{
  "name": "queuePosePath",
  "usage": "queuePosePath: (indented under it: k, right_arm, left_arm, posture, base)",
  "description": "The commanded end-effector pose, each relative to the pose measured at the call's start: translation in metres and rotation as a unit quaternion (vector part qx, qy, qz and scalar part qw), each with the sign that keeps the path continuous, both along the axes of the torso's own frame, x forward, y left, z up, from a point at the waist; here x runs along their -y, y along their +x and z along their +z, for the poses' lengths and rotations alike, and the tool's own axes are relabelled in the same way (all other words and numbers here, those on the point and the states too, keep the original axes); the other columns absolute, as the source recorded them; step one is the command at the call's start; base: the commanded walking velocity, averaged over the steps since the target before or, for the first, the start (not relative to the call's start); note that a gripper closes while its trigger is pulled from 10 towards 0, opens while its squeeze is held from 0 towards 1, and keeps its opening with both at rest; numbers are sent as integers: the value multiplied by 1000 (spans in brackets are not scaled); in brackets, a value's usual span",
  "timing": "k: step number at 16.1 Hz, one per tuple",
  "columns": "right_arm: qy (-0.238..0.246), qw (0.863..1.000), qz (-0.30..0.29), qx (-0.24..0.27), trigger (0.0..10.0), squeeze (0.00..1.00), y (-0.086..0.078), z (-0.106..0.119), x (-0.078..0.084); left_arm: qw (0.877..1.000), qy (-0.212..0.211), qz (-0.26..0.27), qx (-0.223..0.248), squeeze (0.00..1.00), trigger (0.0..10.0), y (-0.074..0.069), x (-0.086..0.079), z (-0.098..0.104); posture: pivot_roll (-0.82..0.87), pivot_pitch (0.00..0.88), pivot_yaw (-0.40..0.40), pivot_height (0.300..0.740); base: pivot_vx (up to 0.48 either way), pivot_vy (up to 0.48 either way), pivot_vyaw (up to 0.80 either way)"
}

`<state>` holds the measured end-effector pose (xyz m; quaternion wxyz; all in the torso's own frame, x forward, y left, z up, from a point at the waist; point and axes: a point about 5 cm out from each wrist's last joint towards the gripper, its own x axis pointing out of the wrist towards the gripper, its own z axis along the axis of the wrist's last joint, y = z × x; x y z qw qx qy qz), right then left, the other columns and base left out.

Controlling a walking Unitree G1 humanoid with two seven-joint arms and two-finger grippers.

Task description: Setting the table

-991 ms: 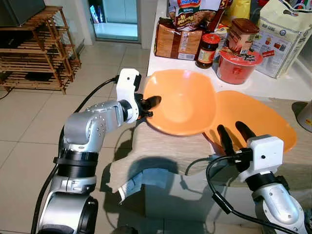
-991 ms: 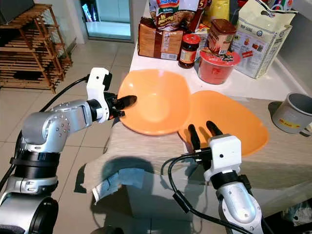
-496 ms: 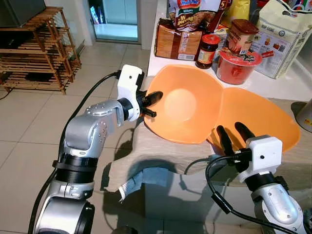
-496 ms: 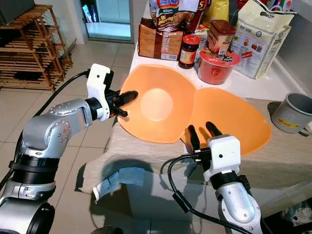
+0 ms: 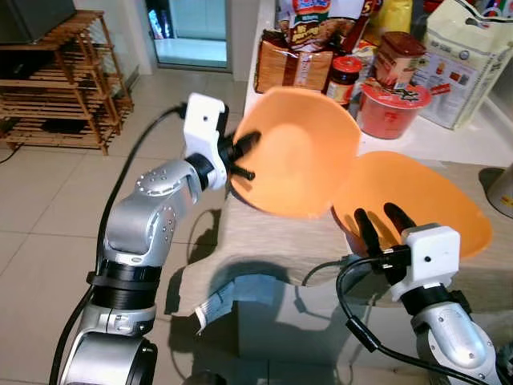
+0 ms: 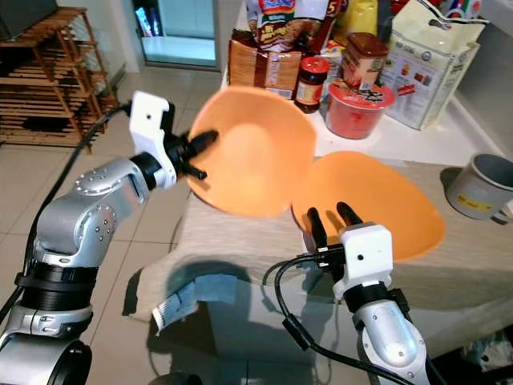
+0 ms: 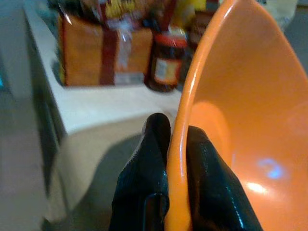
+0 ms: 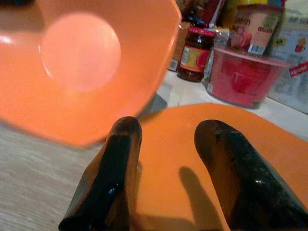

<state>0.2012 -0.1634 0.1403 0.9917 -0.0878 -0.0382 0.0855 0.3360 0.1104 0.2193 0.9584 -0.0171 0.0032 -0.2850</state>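
Since a second ago I have raised the upper orange bowl [image 5: 300, 152] off the one beneath and tipped it nearly on edge, its hollow facing me, my left gripper [image 7: 178, 159] clamped on its left rim with a finger on each side. The second orange bowl [image 6: 377, 200] lies on the cloth-covered table [image 5: 264, 241], my right gripper [image 8: 175, 168] hovering spread apart over its near edge. I judge I am separating the stack; next I should level the lifted bowl and set it at a free place.
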Motion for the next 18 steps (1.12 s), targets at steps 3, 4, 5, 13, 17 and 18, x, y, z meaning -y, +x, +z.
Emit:
queuePosePath:
  k: [3,4,5,13,17,18]
  right_arm:
    - [-14,999,-41,19,10000,0,8,-2,7]
    - [-18,998,-58,27,10000,0,10,-2,10]
    - [-24,997,-64,35,10000,0,11,-1,12]
    - [-38,994,-78,68,10000,0,20,-4,12]
    - [-3,993,-99,59,10000,0,24,-10,16]
    - [0,993,-100,58,10000,0,25,-11,16]
  left_arm:
    - [980,64,118,148,0,0,-2,-31,23]
    - [971,62,157,167,0,0,-7,-45,22]
    - [966,65,178,175,0,0,-10,-53,21]
    - [952,77,256,151,0,0,-32,-99,-8]
    - [975,29,208,71,0,0,-46,-89,-44]
    - [978,14,204,51,0,0,-50,-86,-54]
  posture:
    - [-11,10,-6,740]
    - [-9,9,-6,740]
    - [0,7,-8,740]
    - [38,0,-21,740]
    - [38,0,-23,740]
    - [37,0,-22,740]
  base:
    - [0,0,0]
    - [0,0,0]
    - [0,0,0]
    - [0,0,0]
    - [0,0,0]
    - [0,0,0]
